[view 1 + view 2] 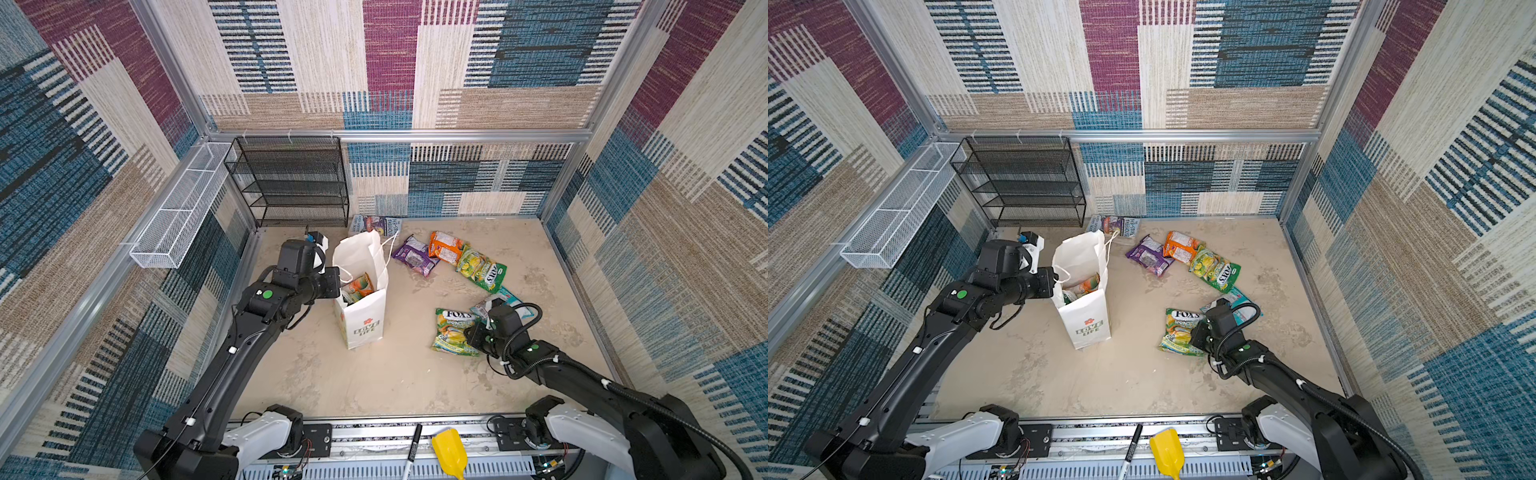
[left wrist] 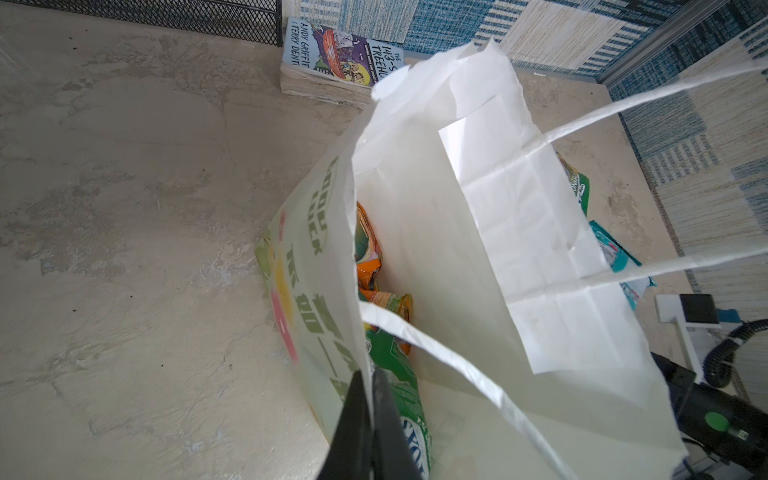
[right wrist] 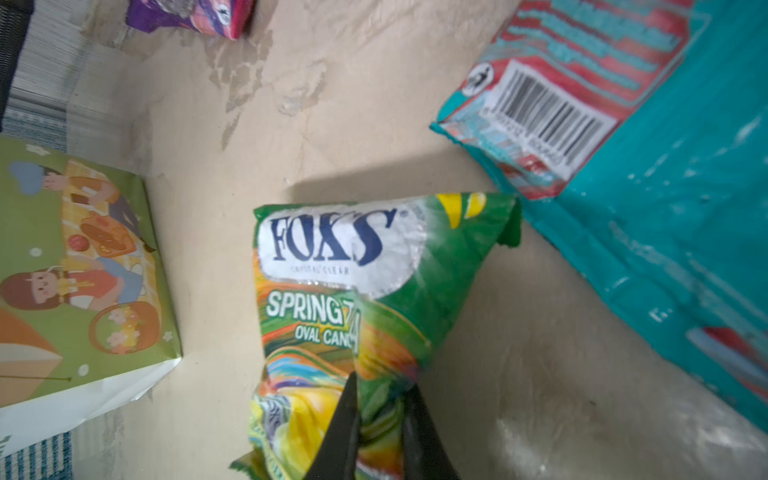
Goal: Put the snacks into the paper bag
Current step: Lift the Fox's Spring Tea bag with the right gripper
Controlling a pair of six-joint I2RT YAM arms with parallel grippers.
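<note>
The paper bag (image 1: 365, 328) stood upright a little left of the middle of the desk (image 1: 374, 386). Its mouth was open and some snacks (image 1: 359, 287) were already inside. The left gripper (image 2: 370, 376) was closed on the top edge of one bag wall, with one finger outside and one inside, so it held the mouth open.

The right gripper (image 3: 380, 390) was closed on a small fold of film on the FOX'S packet (image 3: 345, 257). This packet lay on the right half of the desk, just beside the teal packet (image 3: 665, 199). The purple packet (image 1: 413, 258), the orange packet (image 1: 445, 247) and a green packet (image 1: 482, 270) lay together nearer the far edge, with the purple one close beside the bag.

I think the main danger was the thin pinch. The film is glossy, and the weight of the candies would hang below the fingers, so the packet could slide out during the lift. A packet hanging long could also hit the rim of the bag or catch on the handle (image 2: 457, 368) that crossed the mouth. The bag is light paper and was held by one wall only, so a push from the side could tip it, fold the wall inward or tear the paper at the clamp.
</note>
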